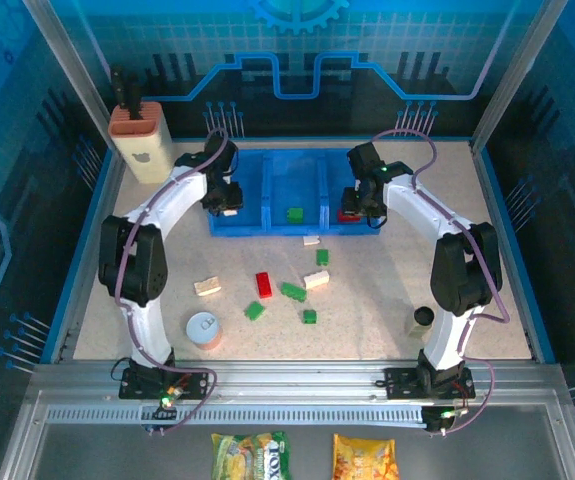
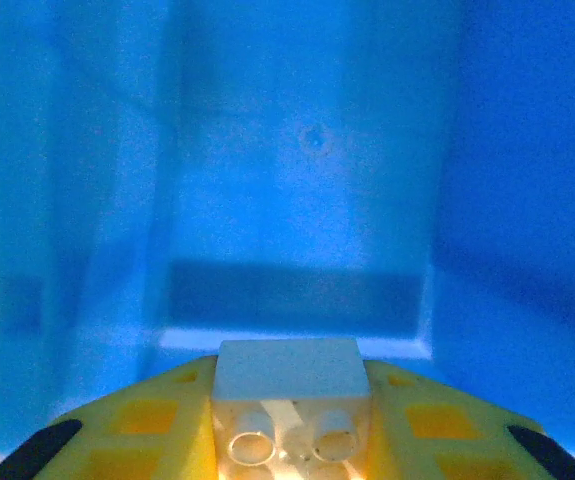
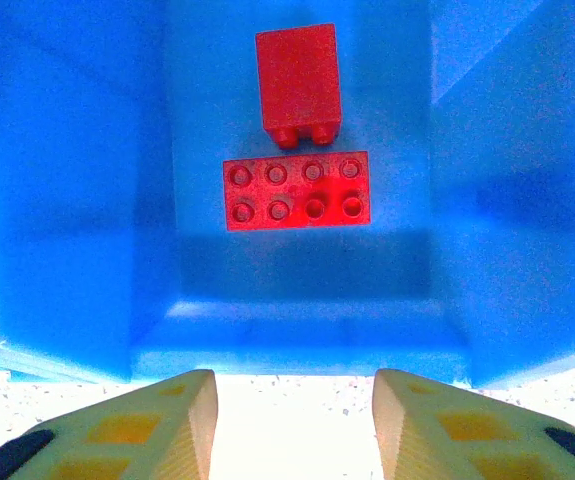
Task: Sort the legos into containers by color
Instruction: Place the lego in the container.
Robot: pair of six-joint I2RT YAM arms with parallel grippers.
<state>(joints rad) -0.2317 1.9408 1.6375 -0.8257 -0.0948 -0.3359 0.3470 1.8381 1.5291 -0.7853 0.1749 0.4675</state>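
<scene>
Brick (image 2: 287, 368): cream, short axis crosswise, gripped by left fingers (image 2: 157, 420).
Right fingers (image 3: 147, 420): wide, empty.
Red plate (image 3: 297, 190): studs up, in tray (image 3: 67, 200).
Table (image 1: 387, 300): speckled beige.

A robot lab cell: blue circuit-printed walls (image 1: 437, 60) enclose the speckled table (image 1: 387, 330); aluminium rail (image 1: 287, 385) along the near edge.
</scene>
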